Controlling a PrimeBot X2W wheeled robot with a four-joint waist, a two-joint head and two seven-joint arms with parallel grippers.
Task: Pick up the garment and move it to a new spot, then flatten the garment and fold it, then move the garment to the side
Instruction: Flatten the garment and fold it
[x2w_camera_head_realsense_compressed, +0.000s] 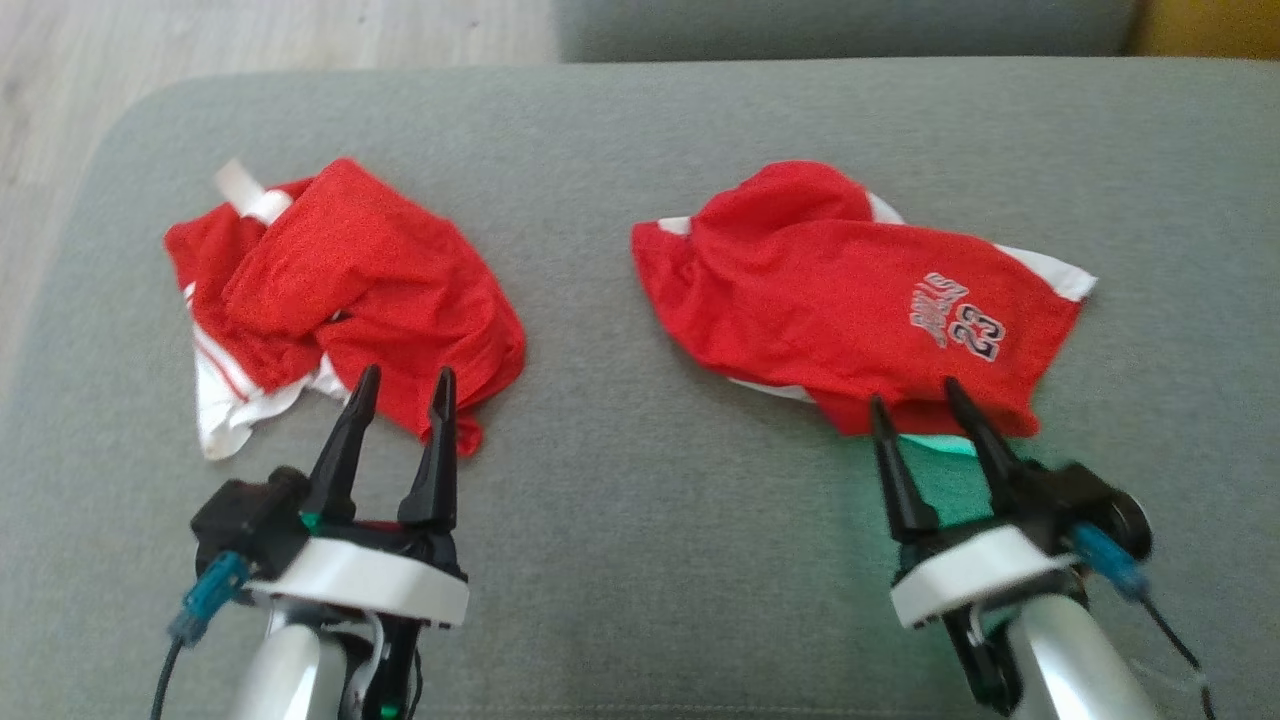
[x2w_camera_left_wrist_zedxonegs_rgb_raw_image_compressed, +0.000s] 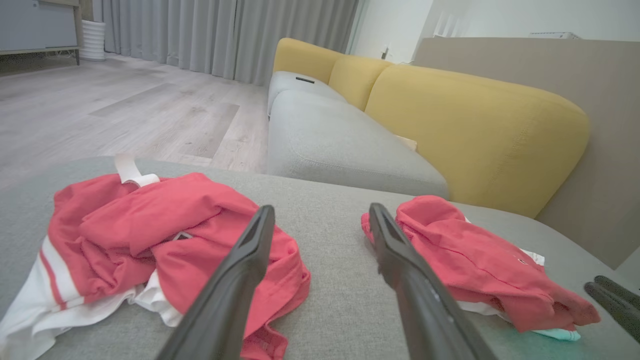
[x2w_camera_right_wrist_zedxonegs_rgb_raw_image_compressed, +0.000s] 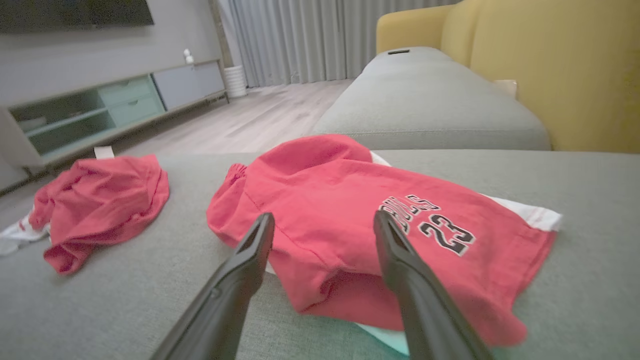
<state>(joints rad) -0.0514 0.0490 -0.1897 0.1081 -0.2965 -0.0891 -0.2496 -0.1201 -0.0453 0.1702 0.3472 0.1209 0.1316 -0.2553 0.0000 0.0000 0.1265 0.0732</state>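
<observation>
On the grey cushion (x2w_camera_head_realsense_compressed: 600, 480), a crumpled garment (x2w_camera_head_realsense_compressed: 350, 290) lay at 10 o'clock and a numbered garment (x2w_camera_head_realsense_compressed: 840, 300) at 2 o'clock. The left gripper (x2w_camera_head_realsense_compressed: 408, 372) and right gripper (x2w_camera_head_realsense_compressed: 913, 392) stood wide open, holding nothing.

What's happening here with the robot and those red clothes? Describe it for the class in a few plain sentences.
A two-armed robot faces a grey cushion where two crumpled red-and-white garments lie apart. Its left fingers point at the near edge of the left garment, and its right fingers at the near edge of the garment printed 23. Both pairs stand open; neither garment is lifted, so the picking up has not begun.
</observation>
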